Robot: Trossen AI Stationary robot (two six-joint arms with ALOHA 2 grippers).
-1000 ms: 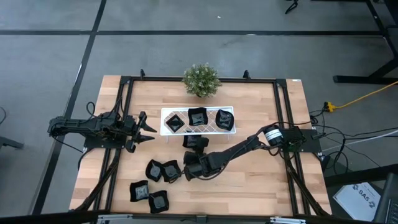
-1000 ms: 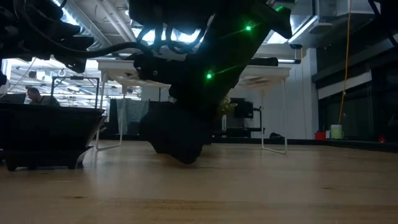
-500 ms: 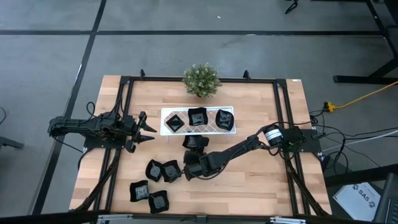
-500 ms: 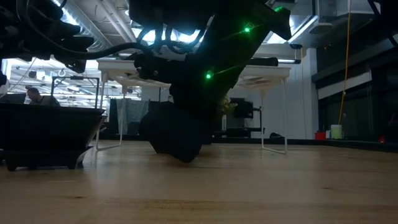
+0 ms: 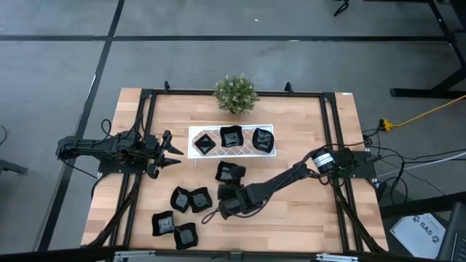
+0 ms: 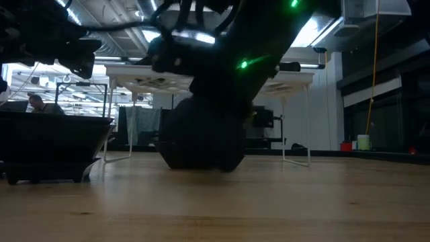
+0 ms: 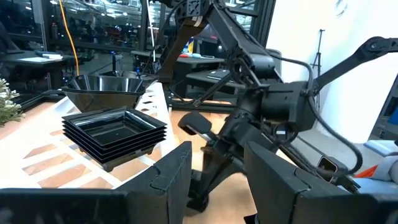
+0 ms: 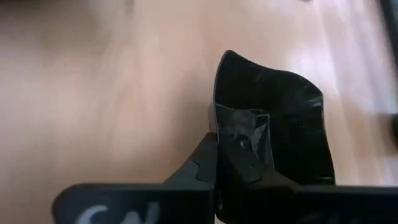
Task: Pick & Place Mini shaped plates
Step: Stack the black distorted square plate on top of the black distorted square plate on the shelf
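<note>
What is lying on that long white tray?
Mini shaped plates, some stacked, sit in a row on the white tray, with brown lattice showing between them. Whatever part of the tray lies beneath each plate is covered.

From overhead I get even, soft light on the table (image 5: 306, 225). At table height everything's backlit into silhouettes. Beyond my right wrist's jaws, the plate (image 8: 292, 124) is blurred, glare-streaked.

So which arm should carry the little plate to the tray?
The right. Its gripper is already shut on a plate near the table's middle, and the tray lies close ahead. The left gripper waits open beside the tray, holding nothing.
</note>
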